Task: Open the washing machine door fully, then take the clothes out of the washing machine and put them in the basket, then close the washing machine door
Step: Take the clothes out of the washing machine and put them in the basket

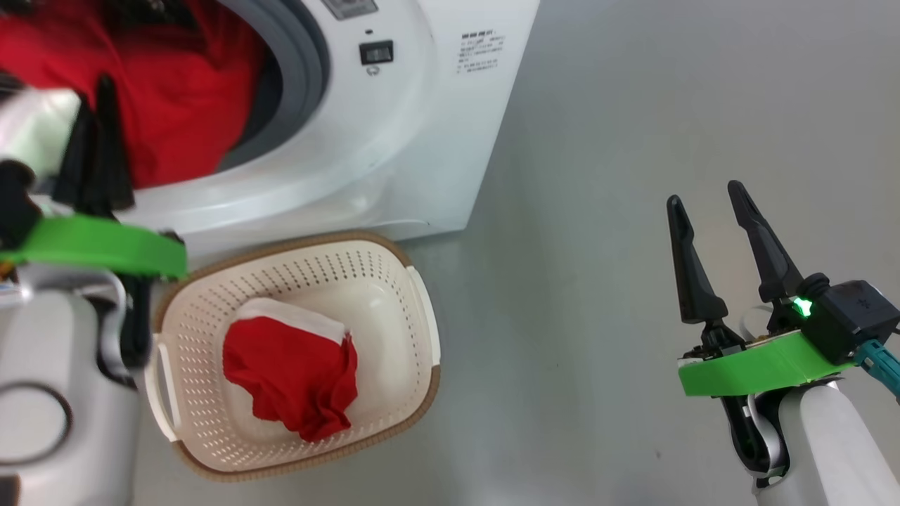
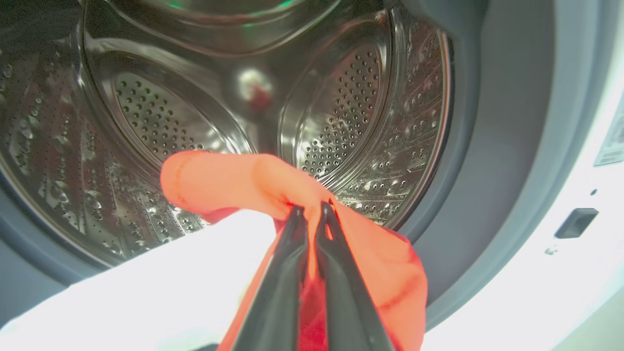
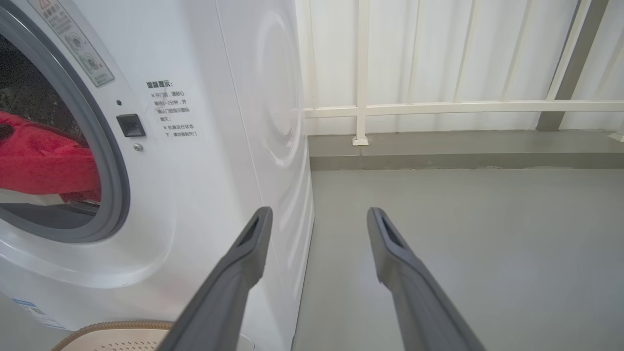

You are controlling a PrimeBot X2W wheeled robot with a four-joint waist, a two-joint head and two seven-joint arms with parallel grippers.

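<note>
Looking down in the head view, the left pincer [image 1: 95, 95] is at the mouth of the washing machine [image 1: 436, 105], fingers together in the red clothes [image 1: 183, 84] that bulge over the grey ring [image 1: 309, 63]. Below, the basket [image 1: 204, 316] sits on the floor [image 1: 633, 176] just beside the machine's front. One red-and-white garment [image 1: 292, 372] already lies inside it, with room left beside it. The right pincer [image 1: 704, 193] hangs apart and empty over open floor, well away from the basket.

In the left wrist view, the left pincer is clamped on the red clothes at the lip. I can make out no other laundry in the steel drum [image 2: 146, 112] behind.

In the right wrist view, the fingers stand wide beside the machine's corner, with free floor running to a white railing [image 3: 360, 107].

By my reckoning the door is opened, the unloading is nearly through, and the closing is left.
</note>
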